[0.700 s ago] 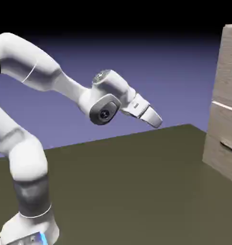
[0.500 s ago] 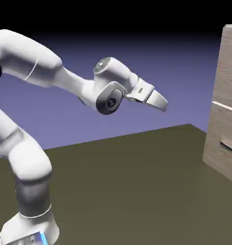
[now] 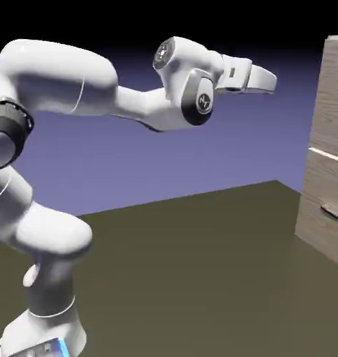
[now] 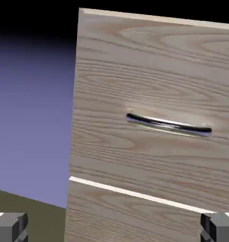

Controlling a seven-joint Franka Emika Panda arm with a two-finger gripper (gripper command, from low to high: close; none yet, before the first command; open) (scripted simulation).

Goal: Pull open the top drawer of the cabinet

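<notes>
My fingers (image 4: 114, 228) are spread wide, with nothing between them. The top drawer (image 4: 154, 104) stands shut ahead of them, its dark bar handle (image 4: 169, 125) well apart from my tips, toward the exterior view's right on the cabinet (image 3: 328, 150).

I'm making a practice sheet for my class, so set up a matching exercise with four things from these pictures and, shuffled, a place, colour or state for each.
Things
1. pincer
2. top drawer
3. top drawer's handle
4. table

Descriptions
A. dark olive-brown, below the arm
B. open, with a gap before the cabinet
C. dark and shiny, slightly tilted in the hand view
D. pale wood grain, closed

Pairs: 1-B, 2-D, 3-C, 4-A
</notes>
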